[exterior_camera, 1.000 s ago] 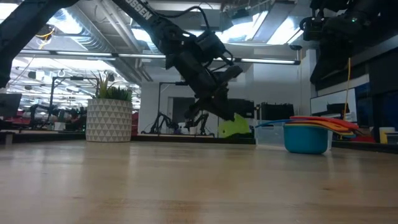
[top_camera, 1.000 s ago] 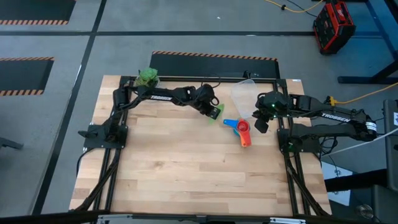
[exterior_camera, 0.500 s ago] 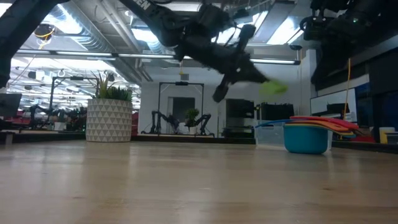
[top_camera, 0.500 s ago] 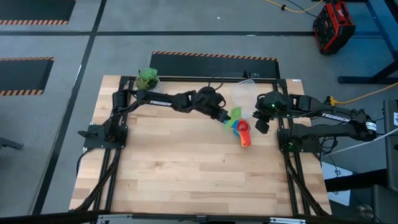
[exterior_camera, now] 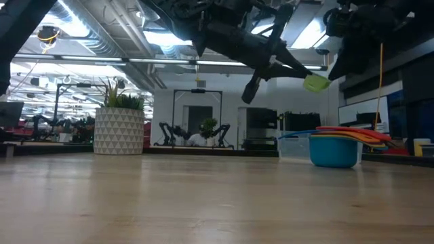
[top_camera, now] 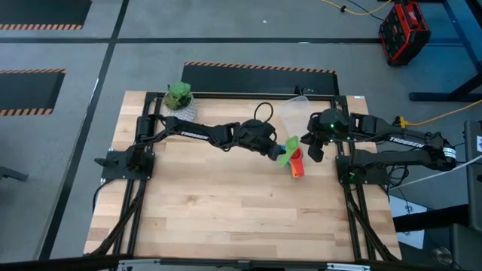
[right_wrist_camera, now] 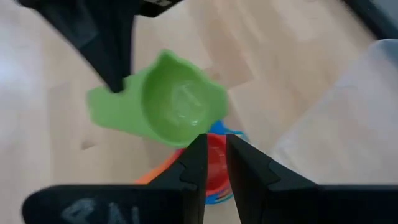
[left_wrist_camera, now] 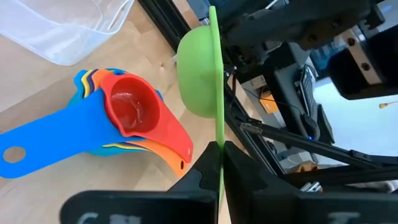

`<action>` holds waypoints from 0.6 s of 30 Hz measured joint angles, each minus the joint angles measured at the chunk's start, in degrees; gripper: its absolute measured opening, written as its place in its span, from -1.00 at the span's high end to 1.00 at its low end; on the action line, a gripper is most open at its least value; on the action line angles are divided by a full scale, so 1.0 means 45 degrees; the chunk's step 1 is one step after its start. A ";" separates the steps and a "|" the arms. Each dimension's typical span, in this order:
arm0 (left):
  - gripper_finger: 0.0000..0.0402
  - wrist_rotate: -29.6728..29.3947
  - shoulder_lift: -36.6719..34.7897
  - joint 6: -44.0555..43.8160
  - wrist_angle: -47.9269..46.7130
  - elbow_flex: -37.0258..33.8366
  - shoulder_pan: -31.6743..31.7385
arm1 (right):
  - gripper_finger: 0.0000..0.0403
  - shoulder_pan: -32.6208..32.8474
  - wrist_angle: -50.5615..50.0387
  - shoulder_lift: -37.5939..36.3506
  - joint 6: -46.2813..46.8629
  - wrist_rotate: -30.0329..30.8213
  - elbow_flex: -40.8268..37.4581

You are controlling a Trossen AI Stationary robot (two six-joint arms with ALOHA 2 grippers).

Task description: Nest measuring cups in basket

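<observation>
Wooden table: cup stack, clear basket, potted plant, apparently resting.

Green cup hangs above the nested cups beside the clear basket.

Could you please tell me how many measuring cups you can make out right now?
5: green cup in the left gripper; red, orange, yellow, blue stacked. Others may be hidden.

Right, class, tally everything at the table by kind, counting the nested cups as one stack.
grippers: 2, the left gripper and right gripper
cup stack: 1
green cup, in the left gripper: 1
basket: 1
potted plant: 1
Total: 6
</observation>
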 joint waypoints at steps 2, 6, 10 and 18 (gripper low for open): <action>1.00 -0.0083 0.0000 0.0036 0.0003 0.0000 -0.0037 | 0.69 0.0005 -0.0004 0.0000 0.0000 -0.0583 0.0000; 1.00 -0.0122 0.0000 0.0099 0.0015 0.0000 -0.0061 | 0.69 0.0005 0.0004 0.0000 0.0054 -0.1320 0.0000; 1.00 -0.0312 0.0000 0.0148 0.0019 0.0000 -0.0095 | 0.69 0.0000 0.0060 0.0000 0.0112 -0.1306 0.0000; 1.00 -0.0316 0.0000 0.0327 0.0029 0.0000 -0.0130 | 0.69 0.0005 0.0060 0.0005 0.0053 -0.1250 0.0000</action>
